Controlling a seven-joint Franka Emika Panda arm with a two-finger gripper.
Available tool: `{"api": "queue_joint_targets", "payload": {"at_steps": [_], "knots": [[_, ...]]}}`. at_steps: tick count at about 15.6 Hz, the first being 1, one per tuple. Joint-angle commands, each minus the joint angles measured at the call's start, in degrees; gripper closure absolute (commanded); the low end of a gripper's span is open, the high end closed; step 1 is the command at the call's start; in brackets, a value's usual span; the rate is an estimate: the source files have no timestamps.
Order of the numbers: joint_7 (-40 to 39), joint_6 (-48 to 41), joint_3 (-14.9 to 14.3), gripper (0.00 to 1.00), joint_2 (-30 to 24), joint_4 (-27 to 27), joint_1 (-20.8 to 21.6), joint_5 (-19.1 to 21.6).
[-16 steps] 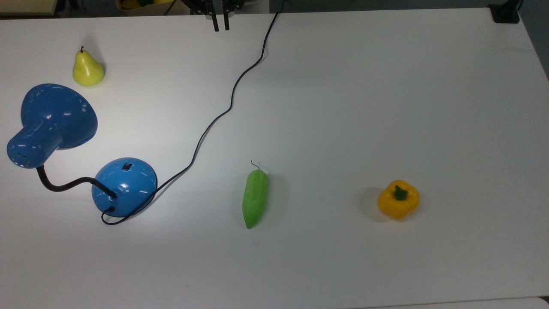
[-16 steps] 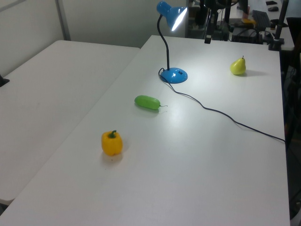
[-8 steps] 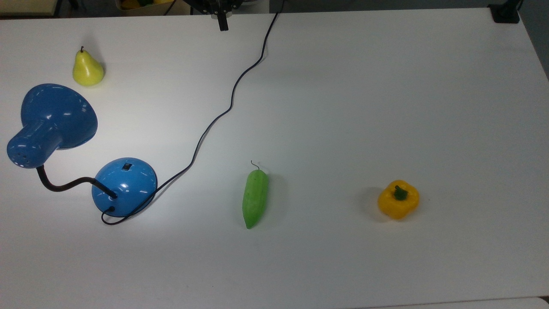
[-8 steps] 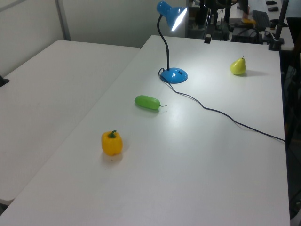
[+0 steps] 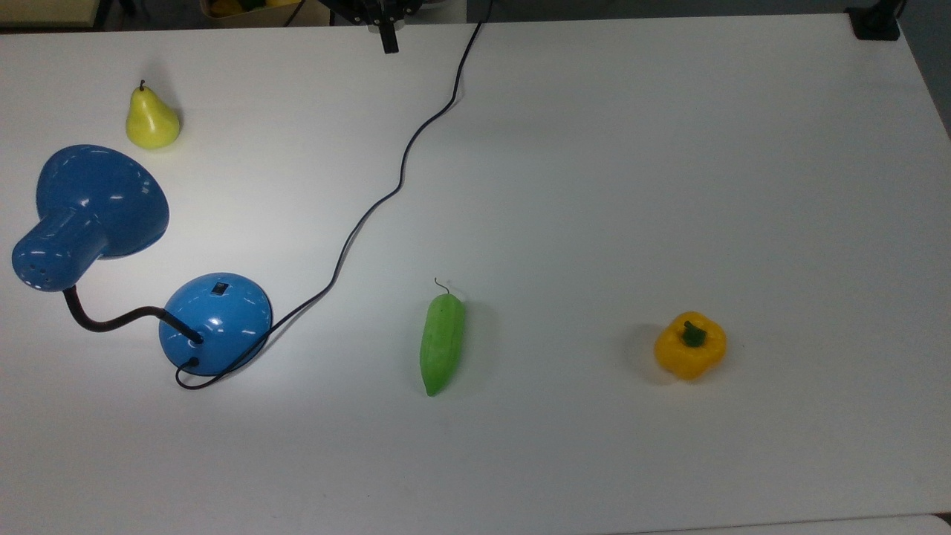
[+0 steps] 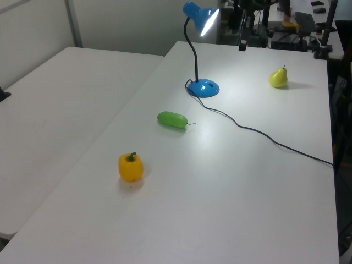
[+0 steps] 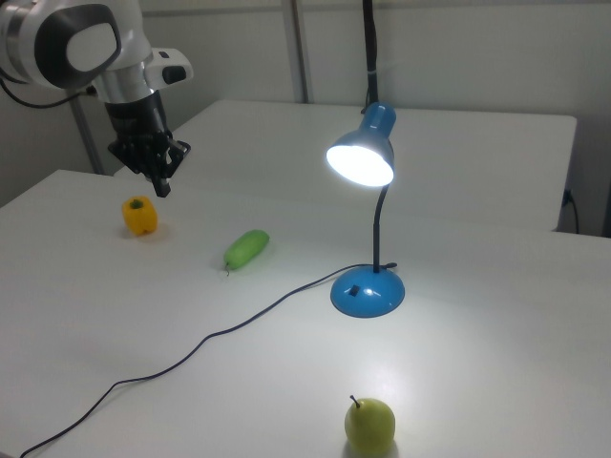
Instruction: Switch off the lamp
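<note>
Your claw (image 5: 388, 41) hung closed at the top view's upper centre; the lamp (image 5: 215, 321) glowed, well apart, lower left.

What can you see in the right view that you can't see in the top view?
Right view alone: the glowing underside of the lamp shade, so the lamp is lit, and the robot arm's white body above the gripper. Top view alone: the blue upper side of the shade and the cord running to the table's far edge. Both: the lamp base with its small black switch, the pear, the green cucumber, the yellow bell pepper, and the shut fingers.
</note>
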Motion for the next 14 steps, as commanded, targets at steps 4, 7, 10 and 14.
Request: {"api": "queue_joint_targets", "payload": {"at_steps": [4,7,10,14], "knots": [[-0.5,-2.1,-0.8,1.0,-1.0,-0.6,-0.4,1.1],[-0.5,-2.4,-1.0,1.0,-0.9,-0.7,-1.4,0.4],[-0.1,-2.6,-1.2,1.0,-0.2,-0.8,-3.0,-0.5],[1.0,-0.9,-3.9,1.0,1.8,-1.1,-4.0,-1.8]]}}
